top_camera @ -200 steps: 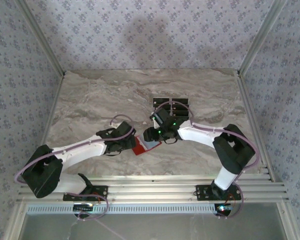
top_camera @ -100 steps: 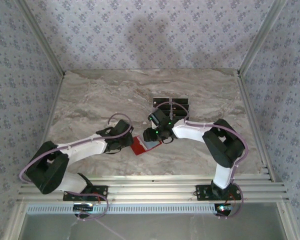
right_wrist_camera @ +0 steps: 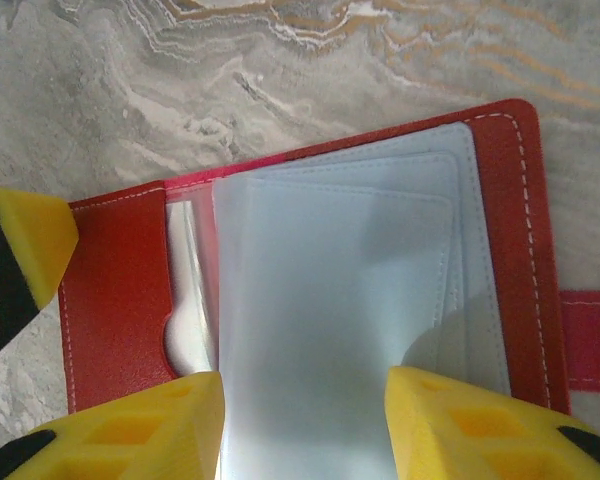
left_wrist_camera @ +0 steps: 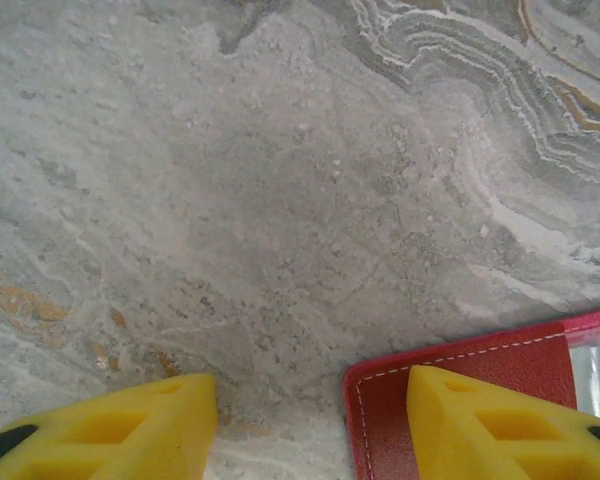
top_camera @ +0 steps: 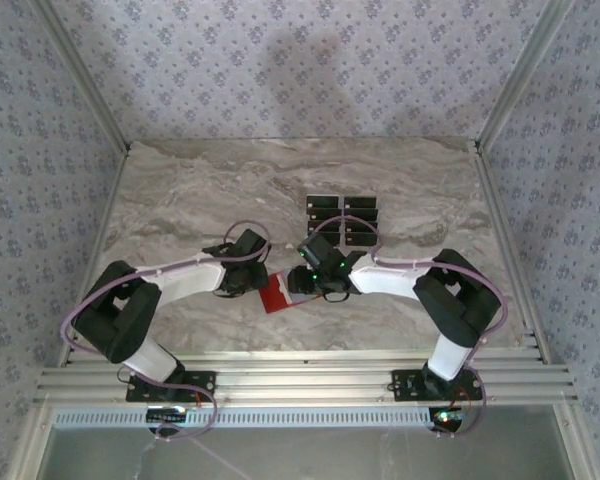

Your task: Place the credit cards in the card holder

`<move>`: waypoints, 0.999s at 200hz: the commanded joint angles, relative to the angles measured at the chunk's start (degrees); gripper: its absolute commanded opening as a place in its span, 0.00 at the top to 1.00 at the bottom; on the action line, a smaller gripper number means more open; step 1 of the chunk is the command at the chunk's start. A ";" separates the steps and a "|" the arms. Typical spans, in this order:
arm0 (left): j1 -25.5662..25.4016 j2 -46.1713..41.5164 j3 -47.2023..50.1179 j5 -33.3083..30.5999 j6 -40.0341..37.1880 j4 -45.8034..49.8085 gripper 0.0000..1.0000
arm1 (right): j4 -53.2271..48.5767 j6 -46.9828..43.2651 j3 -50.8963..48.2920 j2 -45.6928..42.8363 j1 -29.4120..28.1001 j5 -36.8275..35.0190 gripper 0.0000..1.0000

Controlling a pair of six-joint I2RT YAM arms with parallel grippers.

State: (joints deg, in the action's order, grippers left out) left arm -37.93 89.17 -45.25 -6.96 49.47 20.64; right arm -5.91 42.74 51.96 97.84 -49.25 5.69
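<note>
The red card holder lies open on the marble table between both grippers. In the left wrist view its stitched corner sits under my right-hand fingertip, while the other fingertip is over bare marble; the left gripper is open. My right gripper is open just above the holder's grey-blue pockets, one fingertip on each side of the top pocket leaf. The left gripper's yellow fingertip touches the holder's red flap. Several black credit cards lie in two columns farther back, untouched.
The marble table is bounded by patterned walls and metal posts on three sides. A slatted aluminium rail carries both arm bases at the near edge. The holder's snap tab sticks out on the right.
The right arm drew back from the cards and came down onto the holder. The left arm folded its elbow inward and pushed its gripper up to the holder's left edge.
</note>
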 commanded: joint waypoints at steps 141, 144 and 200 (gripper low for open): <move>8.12 -6.46 -2.41 5.46 -6.78 -2.02 0.29 | -3.79 -4.17 4.19 -1.19 2.09 0.46 0.43; 8.00 -6.80 -1.98 5.42 -6.52 -1.95 0.29 | -3.79 -4.24 4.24 -1.10 2.22 0.66 0.43; 6.90 -11.85 4.49 4.08 -2.35 -0.96 0.28 | -2.75 -4.77 4.30 1.14 2.50 3.00 0.44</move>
State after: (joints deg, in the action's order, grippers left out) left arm -30.52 79.81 -42.33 -2.37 44.64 18.20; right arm -8.32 39.29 54.83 97.43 -47.00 7.03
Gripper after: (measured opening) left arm 0.715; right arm 0.562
